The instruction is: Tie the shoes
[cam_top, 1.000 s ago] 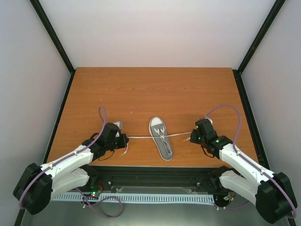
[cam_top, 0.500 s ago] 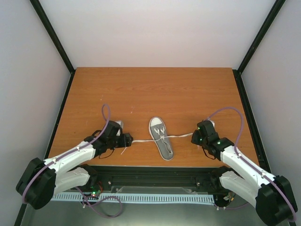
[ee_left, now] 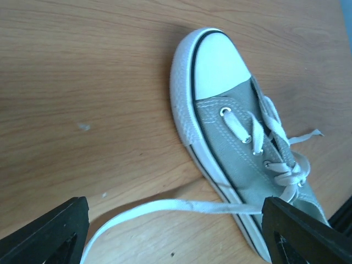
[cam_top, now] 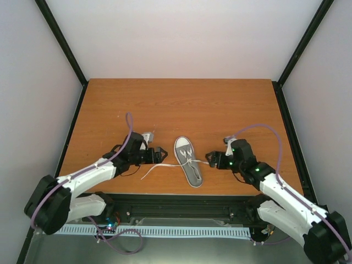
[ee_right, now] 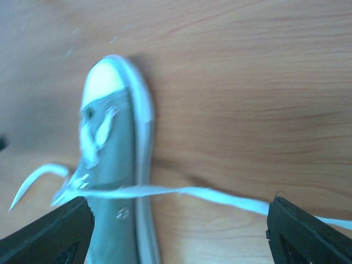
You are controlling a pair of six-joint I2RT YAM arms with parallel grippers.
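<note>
- The sneaker (cam_top: 190, 165) lies on the surface (cam_top: 181, 104) near its front edge, between the two arms. Its white toe cap points away from the bases, and its heel points toward them, swung a little to the robot's right.
- The left claw (cam_top: 158, 154) sits just beside the sneaker's left flank and the right claw (cam_top: 210, 159) just beside its right flank. Both face inward across the shoe's long axis and are about equally near.
- Left claw: its wrist view shows the fingers (ee_left: 47, 234) spread wide and holding nothing. The left lace (ee_left: 181, 205) lies slack on the wood, crossing the gap between them.
- Right claw: its fingers are likewise wide apart with nothing gripped. The right lace (ee_right: 181, 192) runs from the eyelets across the gap and out past the right-hand finger.
- The laces look crossed in a small knot over the tongue, with no bow visible — I judge the tie barely begun.
- The next grab likely turns on one relation — each free lace trails sideways, roughly square to the shoe, so each claw has its own lace close under it.
</note>
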